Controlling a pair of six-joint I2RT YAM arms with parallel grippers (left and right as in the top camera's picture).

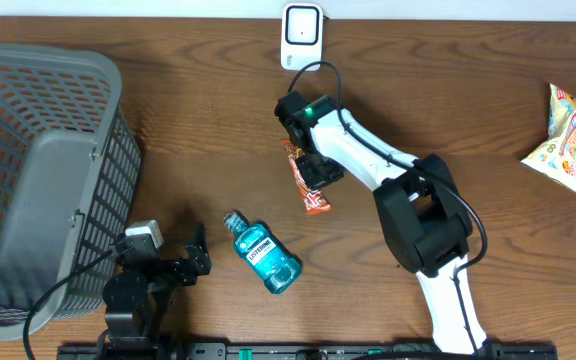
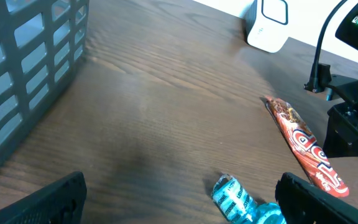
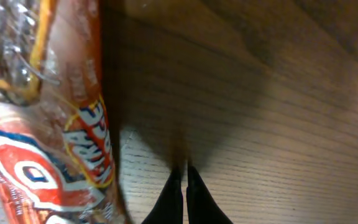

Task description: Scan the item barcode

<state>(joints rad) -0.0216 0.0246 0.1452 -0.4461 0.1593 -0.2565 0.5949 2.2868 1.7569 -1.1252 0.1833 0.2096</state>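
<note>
Wooden table [image 1: 198, 110] with basket, scanner and goods.
Grey mesh basket [image 1: 98, 170] at left showed only its own floor. Orange snack packet [image 1: 315, 201] lay flat mid-table, below white scanner [image 1: 301, 35]; right gripper [image 3: 183, 177] clenched on nothing, just beside it. Left gripper [image 1: 198, 250] spread wide near mouthwash bottle [image 1: 265, 255] holding blue liquid.

Right end effector [image 1: 320, 172] is sitting right against a red-orange snack packet [image 1: 314, 203] mid-tabletop [image 1: 198, 120], white scanner [image 1: 301, 33] standing at the far edge. Blue mouthwash bottle [image 1: 266, 255] is lying near the left end effector [image 1: 200, 252], jaws spread. Gray basket [image 1: 38, 170] is sitting left, snack bags [image 1: 566, 135] lying far right.
</note>
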